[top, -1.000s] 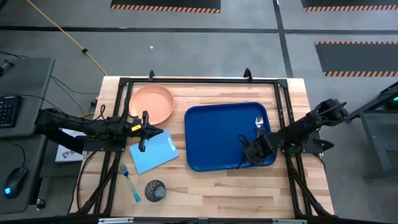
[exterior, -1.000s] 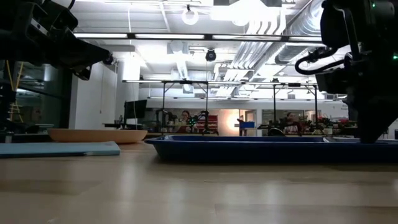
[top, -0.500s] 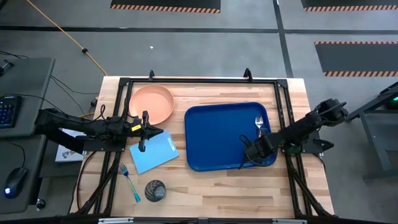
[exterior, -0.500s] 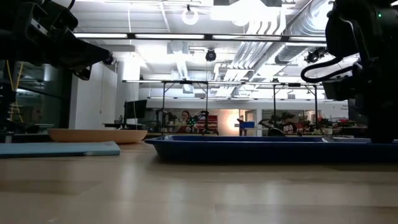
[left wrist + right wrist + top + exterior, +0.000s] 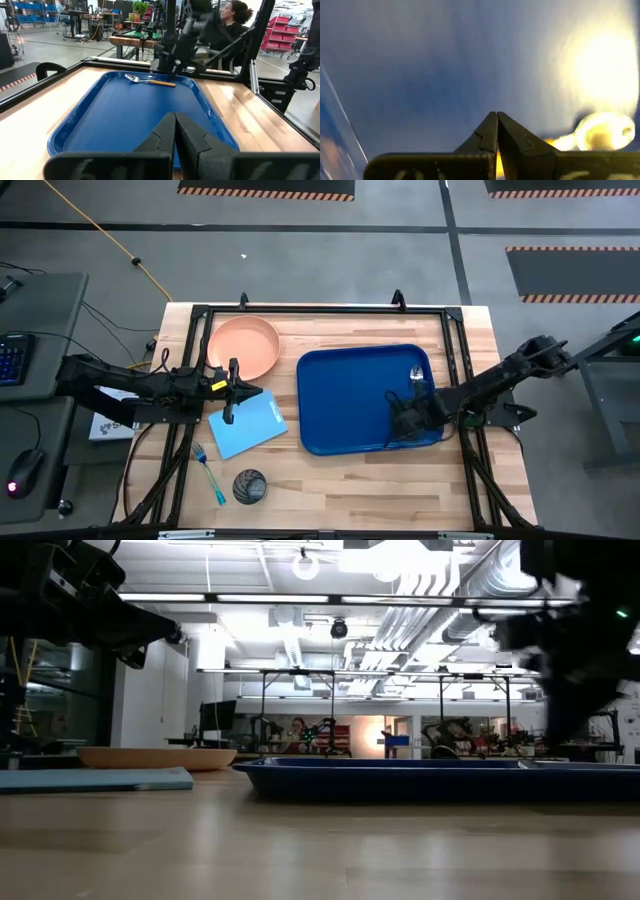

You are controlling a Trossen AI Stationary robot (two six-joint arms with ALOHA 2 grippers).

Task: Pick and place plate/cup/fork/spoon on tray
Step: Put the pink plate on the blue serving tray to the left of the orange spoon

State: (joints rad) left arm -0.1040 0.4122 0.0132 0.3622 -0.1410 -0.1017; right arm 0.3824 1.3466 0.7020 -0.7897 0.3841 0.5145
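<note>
You have only the spoon (image 5: 417, 376) on the tray (image 5: 350, 400); plate (image 5: 243, 347), cup (image 5: 249, 486) and fork (image 5: 208, 471) remain outside. Both the left gripper (image 5: 233, 391) and the right gripper (image 5: 397, 417) have closed fingers and hold nothing.

The spoon (image 5: 149, 81) lies in the tray (image 5: 115, 117), beyond the closed left claw (image 5: 175, 131).

You won't find any text, label, brand or number you can read in these views (the white card beside the table's left edge is too small to make out).
</note>
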